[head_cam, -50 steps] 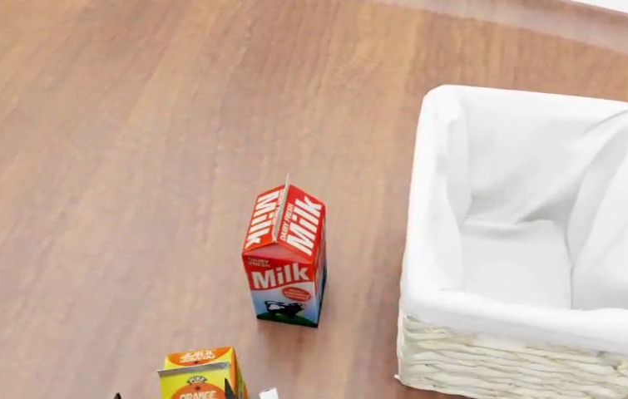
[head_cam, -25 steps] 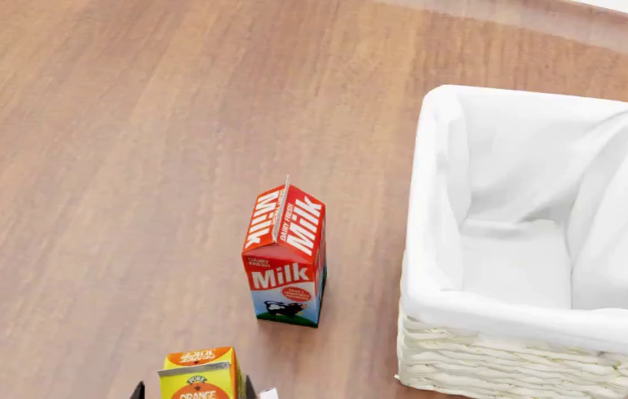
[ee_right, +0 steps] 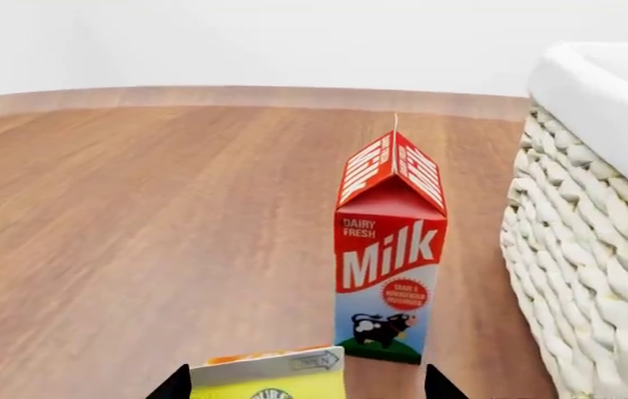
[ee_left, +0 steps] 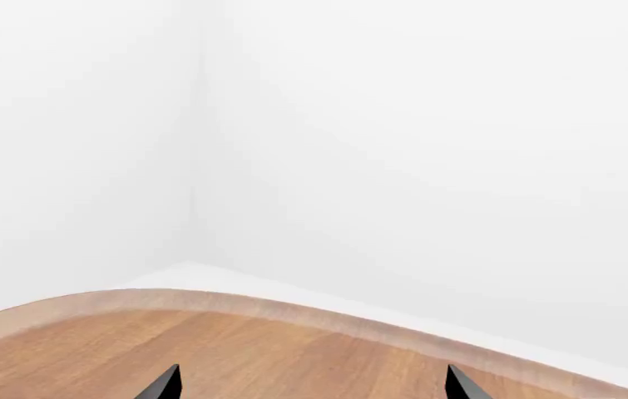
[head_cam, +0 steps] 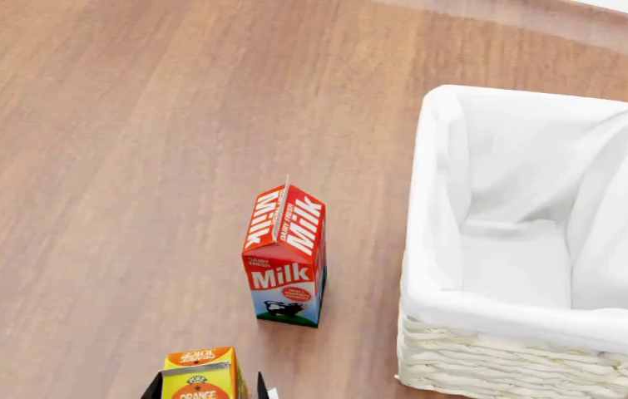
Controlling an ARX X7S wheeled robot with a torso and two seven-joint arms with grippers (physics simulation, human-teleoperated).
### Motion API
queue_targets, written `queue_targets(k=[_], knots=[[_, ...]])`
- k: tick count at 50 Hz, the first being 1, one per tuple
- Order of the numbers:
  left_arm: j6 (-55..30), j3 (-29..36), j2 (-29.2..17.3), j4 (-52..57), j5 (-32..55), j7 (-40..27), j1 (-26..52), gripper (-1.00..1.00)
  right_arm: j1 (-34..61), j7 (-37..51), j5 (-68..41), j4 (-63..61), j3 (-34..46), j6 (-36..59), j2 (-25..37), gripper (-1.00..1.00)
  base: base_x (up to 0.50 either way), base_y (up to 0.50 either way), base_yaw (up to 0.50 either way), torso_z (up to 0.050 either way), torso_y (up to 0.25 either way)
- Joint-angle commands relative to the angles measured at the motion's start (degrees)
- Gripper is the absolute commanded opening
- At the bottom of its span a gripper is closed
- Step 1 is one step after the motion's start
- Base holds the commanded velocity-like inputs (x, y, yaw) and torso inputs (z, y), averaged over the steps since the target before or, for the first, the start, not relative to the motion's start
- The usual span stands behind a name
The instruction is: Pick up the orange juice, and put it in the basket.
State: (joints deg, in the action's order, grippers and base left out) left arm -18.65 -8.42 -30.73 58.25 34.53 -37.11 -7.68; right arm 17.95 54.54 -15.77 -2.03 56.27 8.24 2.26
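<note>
Your right gripper [ee_right: 304,389] has its jaws spread with 1 dark tip on each side of the orange juice [ee_right: 270,378], which stands upright on the wooden table [head_cam: 103,166] at the near edge of the head view, well short of the basket [head_cam: 436,249]. The left gripper [ee_left: 311,386] is spread too, holding nothing and facing a bare wall. The milk carton [head_cam: 284,253] stands just beyond the juice, so pushing forward or swinging low toward the basket could topple it, and a high pinch on the gable could let the juice slip.
</note>
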Motion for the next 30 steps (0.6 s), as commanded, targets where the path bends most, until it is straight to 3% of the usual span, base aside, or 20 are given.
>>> queue_targets(k=[1, 30], knots=[[0.00, -0.97, 0.64, -1.09, -0.02, 1.74, 0.41, 1.00, 2.00, -2.41, -1.95, 3.50, 0.46, -2.35, -0.50, 1.00, 0.00, 0.00, 0.00, 0.000, 0.000], [1.20, 0.33, -0.31, -1.74, -0.37, 1.00, 0.38, 1.00, 2.89, -8.10, -8.96, 5.18, 1.14, -5.65, 1.58, 1.00, 0.00, 0.00, 0.00, 0.000, 0.000]])
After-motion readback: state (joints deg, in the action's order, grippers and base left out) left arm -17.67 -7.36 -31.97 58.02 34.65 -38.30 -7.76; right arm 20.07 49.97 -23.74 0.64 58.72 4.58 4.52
